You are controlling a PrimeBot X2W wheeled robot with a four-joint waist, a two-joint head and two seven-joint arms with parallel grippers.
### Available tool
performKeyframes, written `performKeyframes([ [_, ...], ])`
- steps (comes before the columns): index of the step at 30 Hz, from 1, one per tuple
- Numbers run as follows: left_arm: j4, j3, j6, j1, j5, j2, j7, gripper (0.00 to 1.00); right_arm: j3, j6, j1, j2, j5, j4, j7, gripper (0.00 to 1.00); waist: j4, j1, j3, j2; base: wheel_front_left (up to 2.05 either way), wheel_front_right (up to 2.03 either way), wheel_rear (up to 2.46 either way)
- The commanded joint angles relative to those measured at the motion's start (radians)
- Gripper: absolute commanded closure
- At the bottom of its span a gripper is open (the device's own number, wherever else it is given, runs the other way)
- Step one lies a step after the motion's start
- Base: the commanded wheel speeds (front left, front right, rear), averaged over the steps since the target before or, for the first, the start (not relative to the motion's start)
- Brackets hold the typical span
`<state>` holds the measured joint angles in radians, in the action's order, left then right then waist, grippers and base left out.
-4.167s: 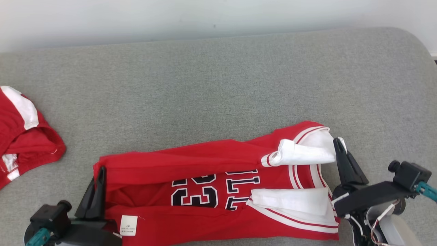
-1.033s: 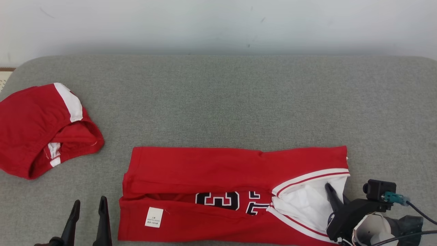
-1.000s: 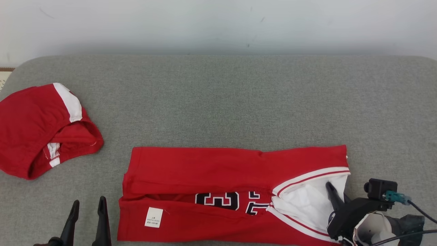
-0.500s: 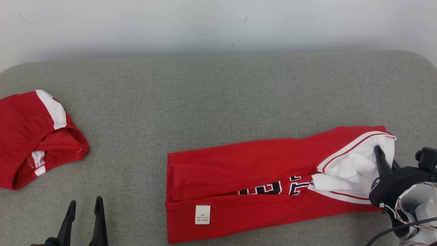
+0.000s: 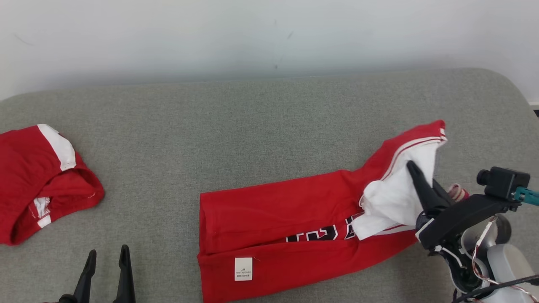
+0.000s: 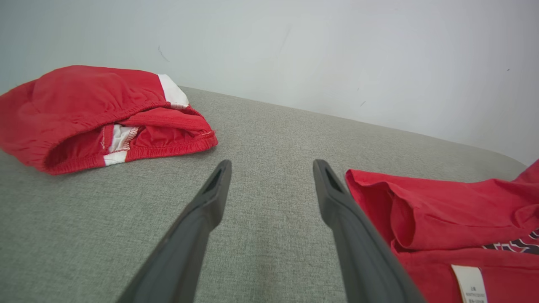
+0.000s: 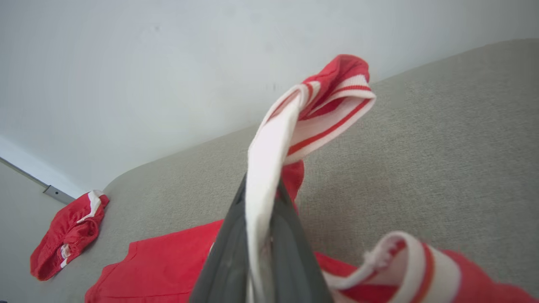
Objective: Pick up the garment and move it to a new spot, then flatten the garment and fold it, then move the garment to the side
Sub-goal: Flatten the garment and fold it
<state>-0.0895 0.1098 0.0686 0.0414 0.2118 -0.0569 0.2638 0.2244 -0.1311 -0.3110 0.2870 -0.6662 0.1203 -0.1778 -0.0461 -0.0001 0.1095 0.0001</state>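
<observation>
Your right pincer [image 5: 412,169] has lifted the collar end of the folded red jersey [image 5: 273,210], clamped on white fabric. Your left pincer [image 5: 108,251] gapes, empty.

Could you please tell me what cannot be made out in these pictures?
Head view: the jersey label print is too small to read.
Head view: the black lettering is partly hidden under folded flaps.
Head view: the red shorts are cut by the left edge.
Right wrist view: the near strap is blurred.
</observation>
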Motion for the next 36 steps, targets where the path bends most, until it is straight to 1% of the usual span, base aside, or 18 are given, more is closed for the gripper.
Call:
performKeyframes([
  [1, -0.003, -0.002, 0.001, -0.011, -0.002, 0.001, 0.002, 0.00, 0.014, 0.001, 0.018, -0.006, -0.024, -0.032, -0.011, 1.00, 0.003, 0.0001, -0.003, -0.0001, 0.00, 0.00, 0.00],
  [6, -0.005, -0.008, 0.003, -0.015, 0.001, 0.003, 0.002, 0.00, 0.081, 0.001, 0.061, -0.033, -0.106, -0.157, -0.064, 1.00, 0.029, 0.0001, -0.007, -0.0001, 0.00, 0.00, 0.00],
  [9, -0.011, -0.009, 0.004, -0.010, 0.003, 0.003, 0.002, 0.00, 0.115, 0.001, 0.076, -0.055, -0.128, -0.194, -0.082, 1.00, 0.045, 0.0001, -0.005, -0.0001, 0.00, 0.00, 0.00],
  [13, -0.016, -0.019, 0.005, -0.003, 0.005, 0.004, 0.002, 0.00, 0.166, 0.001, 0.086, -0.079, -0.141, -0.212, -0.094, 1.00, 0.071, 0.0001, -0.002, -0.0001, 0.00, 0.00, 0.00],
  [17, -0.026, -0.031, 0.005, 0.006, 0.010, 0.005, 0.002, 0.00, 0.226, 0.000, 0.068, -0.108, -0.114, -0.178, -0.076, 1.00, 0.100, 0.0001, 0.002, -0.0001, 0.00, 0.00, 0.00],
  [25, -0.053, -0.051, 0.011, 0.029, 0.010, 0.005, 0.002, 0.00, 0.291, 0.000, 0.008, -0.150, -0.060, -0.068, -0.015, 1.00, 0.140, 0.0001, 0.012, -0.0001, 0.00, 0.00, 0.00],
  [36, -0.080, -0.086, 0.013, 0.058, 0.024, 0.006, 0.002, 0.00, 0.389, 0.000, -0.045, -0.189, -0.057, 0.049, 0.034, 1.00, 0.173, 0.0001, 0.025, -0.0001, 0.00, 0.00, 0.00],
])
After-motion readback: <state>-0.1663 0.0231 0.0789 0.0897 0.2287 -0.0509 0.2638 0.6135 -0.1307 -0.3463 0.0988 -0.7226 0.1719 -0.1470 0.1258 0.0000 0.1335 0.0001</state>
